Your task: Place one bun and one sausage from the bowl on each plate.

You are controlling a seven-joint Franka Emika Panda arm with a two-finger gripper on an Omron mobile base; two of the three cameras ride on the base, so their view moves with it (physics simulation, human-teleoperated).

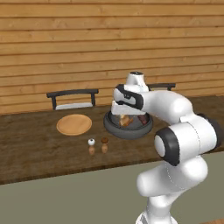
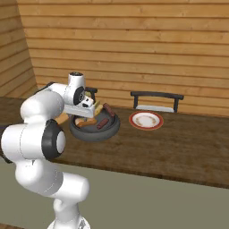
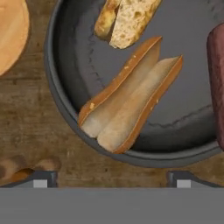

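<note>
A split, light tan bun (image 3: 131, 94) lies in the near part of the dark grey bowl (image 3: 61, 100), straight ahead of my gripper (image 3: 113, 179). The gripper is open and holds nothing, its fingertips (image 3: 43, 178) wide apart above the bowl's near rim. A second bun (image 3: 124, 17) rests farther in. One dark sausage (image 3: 217, 78) lies along the right side. From the base, the bowl (image 2: 95, 127) holds two sausages (image 2: 108, 109) (image 2: 103, 123). The wooden plate (image 1: 74, 124) sits left of the bowl (image 1: 128, 127). The red-rimmed plate (image 2: 146, 120) sits to its right.
Two small shakers (image 1: 91, 146) (image 1: 104, 145) stand on the wooden table in front of the bowl and the wooden plate. Two dark chairs (image 1: 73, 98) (image 2: 156, 100) stand behind the table against the plank wall.
</note>
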